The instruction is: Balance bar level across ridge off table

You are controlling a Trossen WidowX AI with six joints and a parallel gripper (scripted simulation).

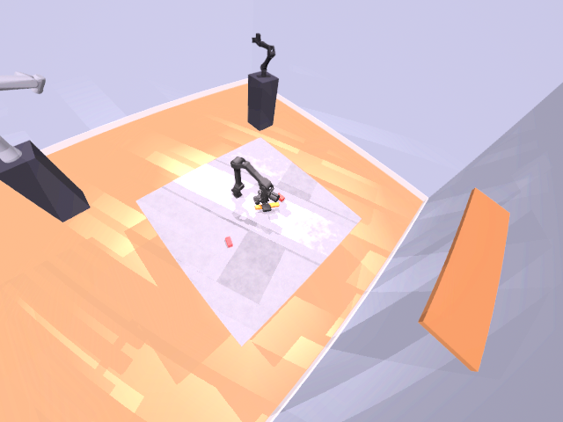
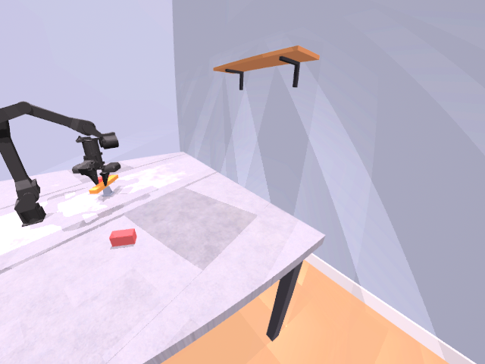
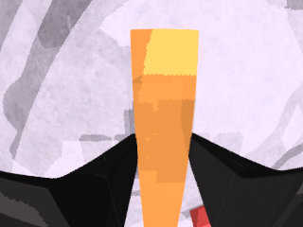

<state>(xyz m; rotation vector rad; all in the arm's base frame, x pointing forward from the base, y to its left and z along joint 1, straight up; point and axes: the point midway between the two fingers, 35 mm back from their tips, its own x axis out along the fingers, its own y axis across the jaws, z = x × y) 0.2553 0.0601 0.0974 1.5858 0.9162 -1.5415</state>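
Observation:
The orange bar is held above the table. My gripper is shut on the bar, with one finger on each long side of it. The grey ridge stands on the table directly under the bar in the exterior view. Whether the bar touches the ridge's top is too small to tell. The bar's ends are clear of the table. In the wrist view the bar's near end runs out of the picture and the ridge cannot be made out.
A red block lies on the table some way from the ridge. Another red block is close behind the gripper and bar. A wooden shelf is on the wall. Two pedestals with arms stand beyond the table.

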